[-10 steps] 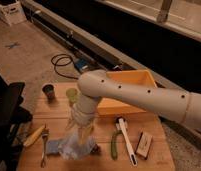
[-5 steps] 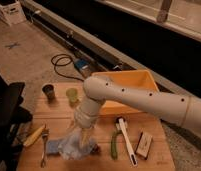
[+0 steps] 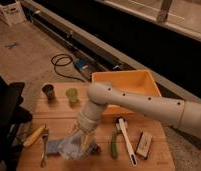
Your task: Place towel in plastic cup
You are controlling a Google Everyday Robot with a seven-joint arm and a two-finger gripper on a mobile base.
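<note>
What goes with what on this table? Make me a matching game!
Things:
1. towel
2. bin
3. banana
4. brush

Places:
A. back right of the table
B. front left edge
C. crumpled, right under the gripper
D. front, to the right of the gripper

Pairs: 1-C, 2-A, 3-B, 4-D

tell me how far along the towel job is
Nothing looks finished. In hand: the tool is coming down over the towel, which lies bunched on the wooden table. Left: lift it, carry it to the green cup at the far edge, and put it in.
</note>
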